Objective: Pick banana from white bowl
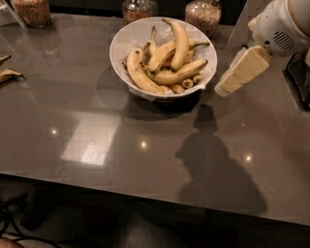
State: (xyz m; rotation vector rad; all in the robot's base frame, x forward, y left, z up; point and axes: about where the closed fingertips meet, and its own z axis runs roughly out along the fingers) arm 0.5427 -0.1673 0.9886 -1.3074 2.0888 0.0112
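The white bowl (118, 44) stands at the back middle of the grey table and holds several bananas. The banana (182, 43), long, slender and strongly arched with a dark stem tip, lies on top of the pile, toward the bowl's right side. My gripper (227, 86) hangs from the white arm (281, 24) at the upper right. Its cream fingers slant down and to the left, with the tips just right of the bowl's rim and above the table. It holds nothing that I can see.
Three glass jars of grains (31, 9) (139, 7) (203, 14) stand along the back edge behind the bowl. A banana peel (8, 74) lies at the far left. A black object (299, 72) sits at the right edge. The table's front edge runs across the lower part.
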